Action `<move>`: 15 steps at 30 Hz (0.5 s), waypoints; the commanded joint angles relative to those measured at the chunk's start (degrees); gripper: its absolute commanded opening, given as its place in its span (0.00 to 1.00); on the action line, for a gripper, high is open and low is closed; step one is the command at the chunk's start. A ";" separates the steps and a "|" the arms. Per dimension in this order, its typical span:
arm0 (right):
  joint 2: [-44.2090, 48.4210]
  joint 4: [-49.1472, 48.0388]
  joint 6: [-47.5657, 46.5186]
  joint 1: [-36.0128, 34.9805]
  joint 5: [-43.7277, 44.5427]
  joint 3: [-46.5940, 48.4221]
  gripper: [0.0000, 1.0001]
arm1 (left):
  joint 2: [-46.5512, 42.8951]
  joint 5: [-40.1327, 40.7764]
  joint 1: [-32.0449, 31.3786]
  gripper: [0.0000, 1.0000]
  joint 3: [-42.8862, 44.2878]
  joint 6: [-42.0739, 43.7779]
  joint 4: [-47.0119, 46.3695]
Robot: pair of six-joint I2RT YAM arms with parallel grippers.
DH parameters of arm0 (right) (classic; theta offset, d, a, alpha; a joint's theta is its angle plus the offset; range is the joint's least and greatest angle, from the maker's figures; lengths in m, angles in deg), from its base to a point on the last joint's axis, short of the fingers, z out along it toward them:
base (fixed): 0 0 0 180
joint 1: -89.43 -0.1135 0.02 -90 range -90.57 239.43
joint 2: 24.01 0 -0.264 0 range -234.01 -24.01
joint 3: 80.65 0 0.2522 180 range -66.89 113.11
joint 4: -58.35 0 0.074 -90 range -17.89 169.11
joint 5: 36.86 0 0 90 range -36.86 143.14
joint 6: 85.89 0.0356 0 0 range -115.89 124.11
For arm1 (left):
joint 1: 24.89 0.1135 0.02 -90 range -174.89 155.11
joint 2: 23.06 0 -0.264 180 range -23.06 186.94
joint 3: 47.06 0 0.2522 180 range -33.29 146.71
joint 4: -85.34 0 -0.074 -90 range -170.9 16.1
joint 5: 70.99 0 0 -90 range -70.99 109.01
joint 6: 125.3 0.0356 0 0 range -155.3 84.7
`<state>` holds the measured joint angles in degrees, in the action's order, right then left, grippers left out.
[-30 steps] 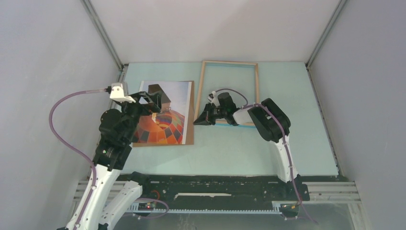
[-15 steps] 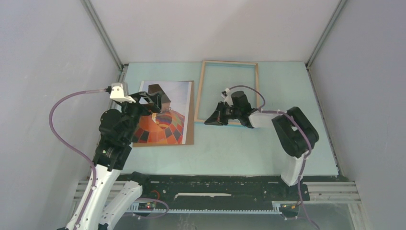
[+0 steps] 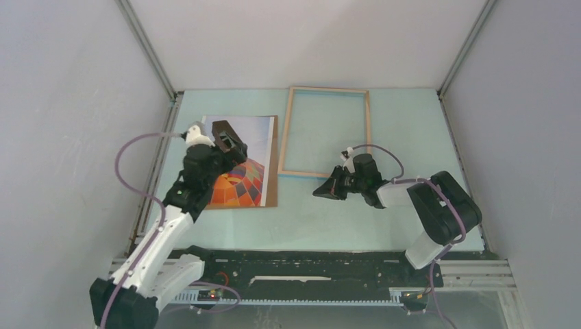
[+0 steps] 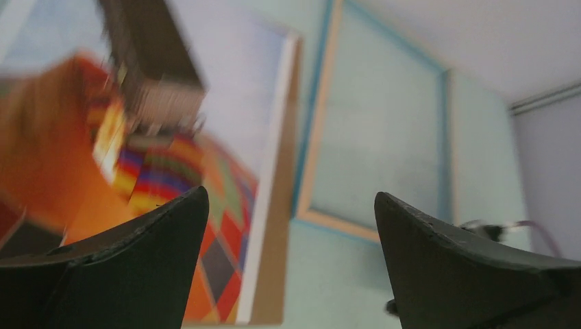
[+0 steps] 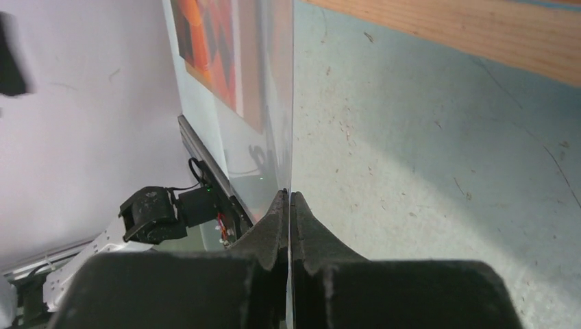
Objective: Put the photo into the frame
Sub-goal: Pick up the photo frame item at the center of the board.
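Top external is showing you the frame [image 3: 329, 89] lying flat on the table [image 3: 411, 137], wood side up, with only the teal surface showing through its opening. Just left of it, the photo [image 3: 257, 140] is lying picture side up on a brown board [image 3: 270, 195], outside the frame. Your left gripper [image 3: 229, 140] is hanging over the photo's basket end with its fingers [image 4: 157, 233] spread wide and gripping nothing; they are well clear of the print. Your right gripper [image 3: 325, 190] is sitting low over the table, just in front of the frame's near rail. Its fingers [image 5: 270, 226] are pressing together on what looks like a thin clear sheet [image 5: 274, 123], seen nearly edge-on.
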<state>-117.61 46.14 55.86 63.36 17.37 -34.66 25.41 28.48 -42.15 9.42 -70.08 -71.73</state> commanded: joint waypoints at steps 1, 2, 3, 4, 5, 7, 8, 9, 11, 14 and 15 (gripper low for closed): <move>-2.57 -9.28 2.03 0.12 -2.13 -0.24 0.01 | 0.41 10.57 -0.28 1.00 -5.87 -11.25 4.90; -3.91 -10.70 2.57 0.19 -2.89 -0.24 0.03 | 0.30 11.65 -0.05 1.00 -6.75 -12.01 5.63; -4.72 -12.04 2.82 0.22 -3.53 -0.24 0.06 | 0.42 11.37 0.56 1.00 -7.34 -13.38 6.50; -5.30 -12.95 3.10 0.30 -3.89 -0.24 0.09 | 1.14 9.84 1.30 1.00 -7.99 -14.21 6.79; -5.74 -13.41 3.17 0.27 -4.00 -0.24 0.11 | 2.23 8.40 2.02 1.00 -8.44 -14.36 6.87; -6.62 -14.52 3.44 0.33 -4.38 -0.24 0.18 | 5.29 6.14 4.37 1.00 -8.39 -14.13 8.95; -7.01 -15.14 3.52 0.29 -4.49 -0.24 0.21 | 6.91 4.85 6.11 1.00 -8.55 -13.79 9.41; -7.37 -15.68 3.68 0.31 -4.67 -0.12 0.25 | 8.32 3.71 7.95 1.00 -8.86 -13.60 9.46; -8.27 -15.35 3.88 0.39 -5.69 0.77 0.31 | 10.56 1.95 10.88 1.00 -9.24 -12.78 8.99; -9.87 -13.96 3.73 0.48 -6.94 2.35 0.35 | 14.05 1.42 12.46 1.00 -8.87 -10.96 8.27; -10.19 -13.33 3.67 0.49 -7.09 2.94 0.37 | 15.46 0.98 12.59 1.00 -9.13 -10.41 7.02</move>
<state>-126.13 34.07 59.11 63.51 12.54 -34.38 37.73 31.81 -30.89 1.08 -81.78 -63.05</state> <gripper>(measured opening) 0.342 0.996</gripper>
